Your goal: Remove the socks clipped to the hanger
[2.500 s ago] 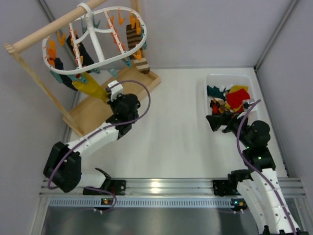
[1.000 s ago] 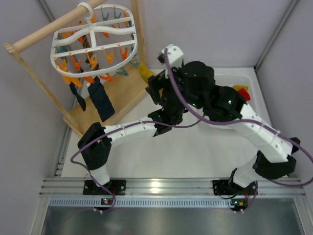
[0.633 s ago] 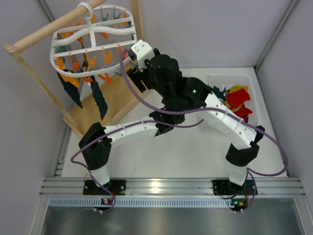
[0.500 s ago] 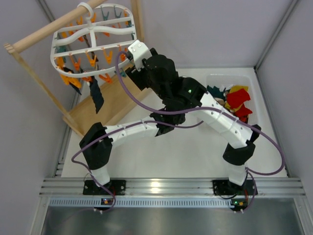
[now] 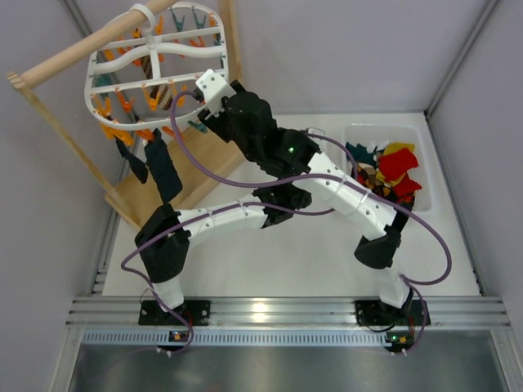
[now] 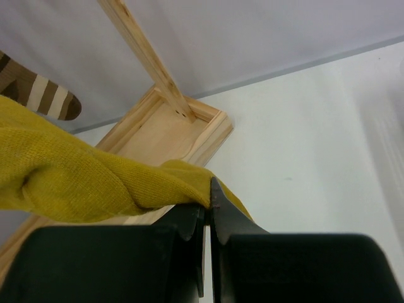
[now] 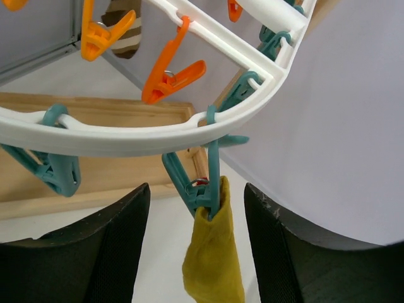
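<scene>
While the left gripper [image 6: 207,205] is clamped tight on a fold of the yellow sock [image 6: 82,183], the right gripper [image 7: 196,196] holds its fingers wide apart on either side of a teal clip [image 7: 201,180]. That clip bites the top of a yellow piece, which is very likely the same sock. The clip hangs from the rim of the white hanger [image 5: 91,96], which is hooked on a wooden rod [image 5: 73,53] over the far-left corner of the bench. A striped sock [image 6: 44,95] and some dark socks [image 5: 166,171] hang there too. More socks lie in the white tray [image 5: 392,127] at the far-right corner.

The main danger, as I judge it, is a pull from the left side before the clip lets go. The hanger hangs free, so it would swing or tip toward the arms, and the fabric could stretch or slip out of the thin pinch. The right fingers could also close on the clip's biting end instead of its handles, which would only tighten its hold. A swinging frame could knock against the right wrist.

No brand, label or writing can be read in any view.
</scene>
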Tool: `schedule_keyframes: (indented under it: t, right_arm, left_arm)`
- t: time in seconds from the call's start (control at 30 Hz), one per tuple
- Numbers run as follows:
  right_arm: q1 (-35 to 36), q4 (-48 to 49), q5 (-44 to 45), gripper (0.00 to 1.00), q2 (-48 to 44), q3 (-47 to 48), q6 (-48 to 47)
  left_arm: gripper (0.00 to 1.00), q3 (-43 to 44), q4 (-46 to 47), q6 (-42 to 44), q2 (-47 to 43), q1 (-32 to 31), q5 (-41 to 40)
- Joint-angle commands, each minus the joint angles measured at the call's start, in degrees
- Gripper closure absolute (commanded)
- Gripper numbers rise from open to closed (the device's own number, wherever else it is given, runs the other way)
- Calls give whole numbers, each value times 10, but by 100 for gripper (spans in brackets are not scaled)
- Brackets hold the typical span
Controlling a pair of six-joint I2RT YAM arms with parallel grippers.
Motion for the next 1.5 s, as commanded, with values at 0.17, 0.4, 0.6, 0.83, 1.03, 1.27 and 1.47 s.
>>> schedule_keyframes:
  t: [0.17, 0.4, 0.6, 0.83, 1.03, 1.27, 1.47]
  right_arm:
    - [-9, 102, -10, 46, -2, -3, -17]
    - [-11, 150, -10, 51, -2, -25, -30]
    - [-18, 175, -10, 65, -22, -64, -27]
    - [-18, 208, -21, 83, -66, -122, -14]
    - [-19, 221, -30, 98, -93, -155, 2]
    - [-34, 193, -80, 95, -112, -154, 51]
    - [-39, 184, -78, 100, -110, -155, 45]
  left_arm:
    - [100, 22, 17, 2, -8, -5, 15]
    - [100, 16, 16, 0, -15, -9, 19]
    - [100, 10, 16, -6, -27, -9, 23]
    - [100, 7, 17, -6, -29, -8, 21]
    - [100, -6, 16, -24, -32, -8, 29]
    - [100, -16, 16, -24, -36, -7, 33]
    - [100, -9, 16, -15, -40, -7, 32]
